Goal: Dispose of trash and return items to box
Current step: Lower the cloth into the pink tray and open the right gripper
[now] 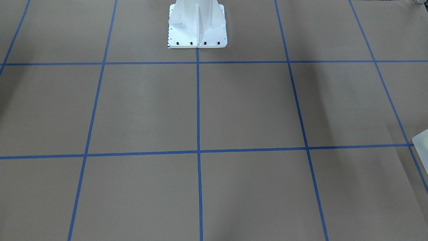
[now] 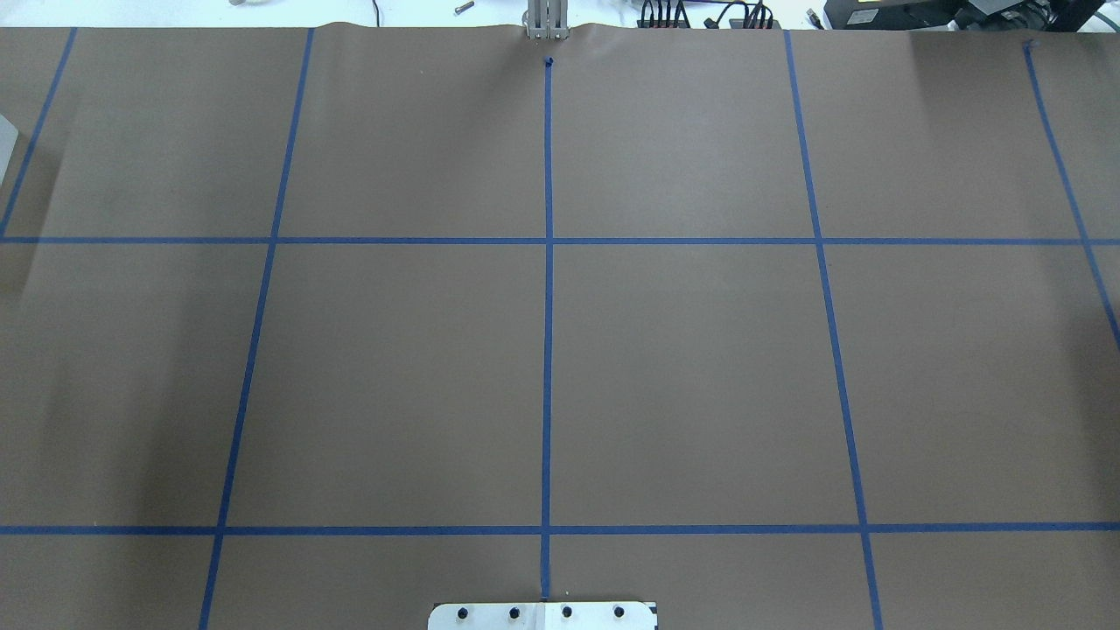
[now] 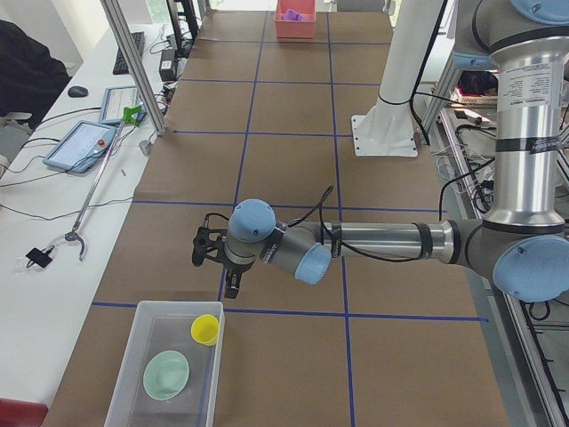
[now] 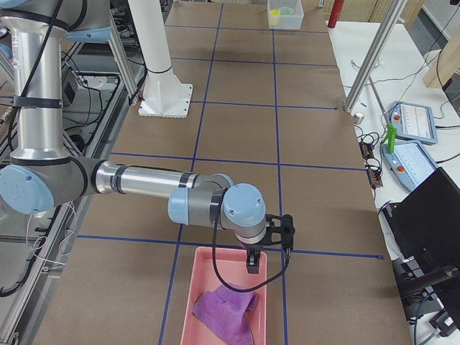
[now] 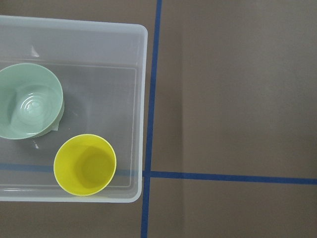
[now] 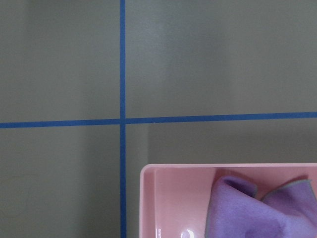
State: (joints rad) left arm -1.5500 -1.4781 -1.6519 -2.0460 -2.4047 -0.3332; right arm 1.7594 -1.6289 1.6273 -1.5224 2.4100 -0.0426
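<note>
The box (image 5: 140, 99), cut off leftward, holds yellow cup (image 5: 85, 164) and bowl (image 5: 29, 106).

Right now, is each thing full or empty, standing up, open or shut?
Translucent whitish plastic box: lidless, not empty.
Small yellow plastic tumbler cup: upright, empty, in that box.
Pale teal round bowl: open side up, empty, in that box.
Pink plastic bin: lidless, not empty.
Purple cloth: crumpled in the pink bin.
Left gripper: near the box; open.
Right gripper: by the pink bin; open.
</note>
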